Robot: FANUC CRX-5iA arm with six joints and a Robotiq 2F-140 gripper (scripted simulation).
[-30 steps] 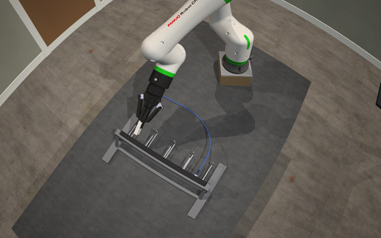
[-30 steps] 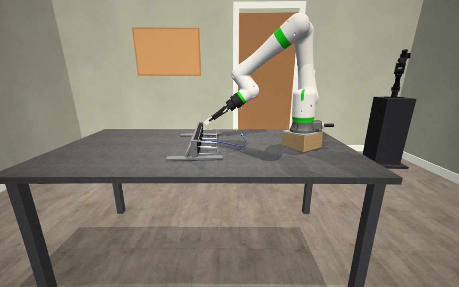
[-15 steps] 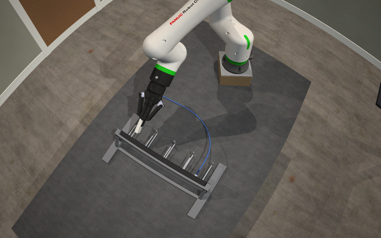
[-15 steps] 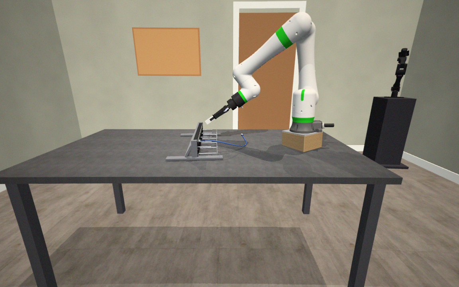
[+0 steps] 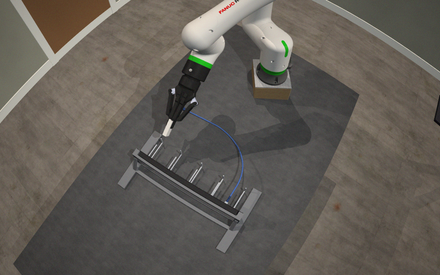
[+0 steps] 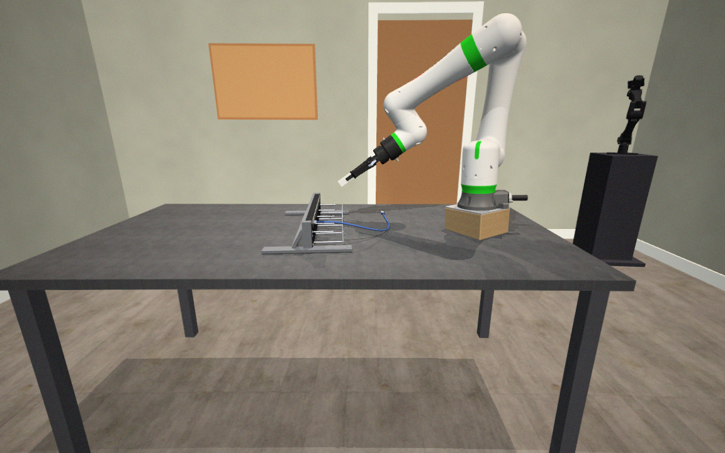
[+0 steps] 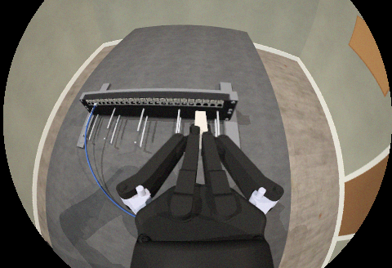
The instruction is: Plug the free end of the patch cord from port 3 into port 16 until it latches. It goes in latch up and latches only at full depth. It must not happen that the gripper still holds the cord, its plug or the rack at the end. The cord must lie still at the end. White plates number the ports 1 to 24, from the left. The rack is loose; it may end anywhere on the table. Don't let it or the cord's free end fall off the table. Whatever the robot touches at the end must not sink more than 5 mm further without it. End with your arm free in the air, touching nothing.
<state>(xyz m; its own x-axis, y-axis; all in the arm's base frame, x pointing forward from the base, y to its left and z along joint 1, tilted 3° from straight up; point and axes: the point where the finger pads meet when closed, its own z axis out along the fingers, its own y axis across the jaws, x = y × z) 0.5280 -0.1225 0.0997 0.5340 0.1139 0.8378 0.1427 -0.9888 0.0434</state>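
One blue patch cord (image 5: 235, 147) lies on the desk (image 5: 78, 222). One end sits in a port near one end of the rack (image 5: 187, 183). From there the cord bends in a wide arc across the desk top. Its free end (image 6: 382, 212) rests flat on the desk behind the rack, on the robot's side, touching nothing else that can be seen.

There is one rack, standing upright on two flat feet. Five sets of metal pegs stick out of its back toward the robot. The wrist view shows its single row of ports, but they are too small to count and the number plates cannot be read.

There is one gripper (image 5: 167, 131), and it hangs in the air above the free end, well apart from it. From above, its body covers that end. It tilts down toward the far end of the rack from the plugged port, clear of the rack top. Its fingers are pressed together with only their own pale pads (image 7: 199, 120) meeting at the tip, and they hold nothing.

One white arm (image 5: 207, 30) with green bands carries the gripper, mounted on one wooden block (image 5: 271, 90). Red lettering on the arm reads "FANUC" (image 5: 226, 8); the frame edge cuts off what follows.
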